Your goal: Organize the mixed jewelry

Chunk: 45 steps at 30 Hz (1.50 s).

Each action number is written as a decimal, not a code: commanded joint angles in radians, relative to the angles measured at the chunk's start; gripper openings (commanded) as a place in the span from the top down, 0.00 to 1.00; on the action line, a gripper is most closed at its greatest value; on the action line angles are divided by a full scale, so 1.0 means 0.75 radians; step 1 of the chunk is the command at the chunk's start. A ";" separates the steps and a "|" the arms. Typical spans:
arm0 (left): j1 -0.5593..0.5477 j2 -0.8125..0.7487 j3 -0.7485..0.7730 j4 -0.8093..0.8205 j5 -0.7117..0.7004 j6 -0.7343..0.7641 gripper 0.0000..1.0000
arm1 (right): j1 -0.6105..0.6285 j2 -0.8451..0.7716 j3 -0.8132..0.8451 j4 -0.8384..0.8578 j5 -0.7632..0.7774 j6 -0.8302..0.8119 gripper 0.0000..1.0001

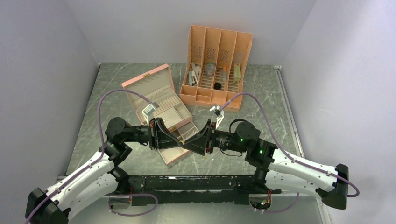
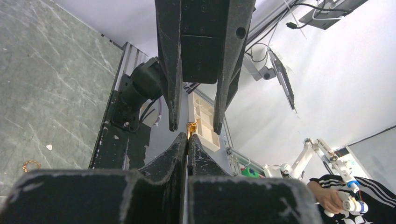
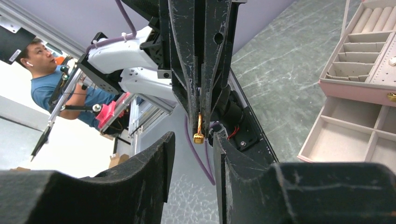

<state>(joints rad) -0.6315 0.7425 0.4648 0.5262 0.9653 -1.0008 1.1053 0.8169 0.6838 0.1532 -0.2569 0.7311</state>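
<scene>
Over veined grey marble (image 1: 266, 88), left pincer (image 2: 187, 140) pinches slender gold piece (image 3: 199, 129).

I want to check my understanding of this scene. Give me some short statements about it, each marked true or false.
1. The left end effector pinches a small gold piece. True.
2. The right end effector is closed tight. False: its fingers stand apart, one on either side of the gold piece.
3. The pink jewelry box has its drawer pushed in. False: the drawer is pulled out.
4. A gold ring lies on the table. True.
</scene>
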 commanded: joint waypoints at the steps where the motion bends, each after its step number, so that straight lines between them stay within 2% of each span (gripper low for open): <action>1: -0.001 -0.007 0.002 0.028 0.014 0.021 0.95 | -0.007 0.009 -0.003 0.050 -0.034 -0.016 0.62; 13: -0.002 0.011 -0.016 0.081 0.010 -0.012 0.95 | -0.007 0.004 -0.008 0.058 -0.030 -0.022 0.72; 18: -0.002 0.011 -0.016 0.091 0.011 -0.018 0.95 | -0.007 0.017 -0.001 0.056 -0.031 -0.024 0.73; 22: -0.003 0.006 -0.016 0.088 0.008 -0.019 0.95 | -0.007 0.019 -0.004 0.063 -0.030 -0.024 0.79; 26: -0.003 0.006 -0.026 0.114 0.012 -0.036 0.95 | -0.008 0.019 -0.005 0.064 -0.028 -0.025 0.89; 28: -0.003 0.007 -0.027 0.118 0.012 -0.040 0.95 | -0.007 0.019 -0.004 0.061 -0.024 -0.024 1.00; 34: -0.003 -0.001 -0.025 0.075 0.004 -0.016 0.95 | -0.008 -0.002 -0.010 0.053 0.006 -0.022 1.00; 38: -0.003 -0.020 0.004 -0.036 -0.022 0.045 0.69 | -0.007 -0.008 -0.004 0.030 0.029 -0.026 1.00; 41: -0.003 -0.052 0.057 -0.219 -0.073 0.154 0.47 | -0.007 -0.012 0.018 -0.033 0.089 -0.044 1.00; 43: -0.002 -0.078 0.107 -0.384 -0.137 0.271 0.38 | -0.008 -0.009 0.041 -0.092 0.142 -0.062 1.00; 45: -0.003 -0.108 0.167 -0.544 -0.216 0.369 0.34 | -0.007 0.008 0.074 -0.150 0.188 -0.082 1.00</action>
<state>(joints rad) -0.6315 0.7071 0.4911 0.3573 0.9115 -0.8993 1.1053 0.8215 0.6876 0.1257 -0.1989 0.7094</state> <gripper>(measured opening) 0.623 0.029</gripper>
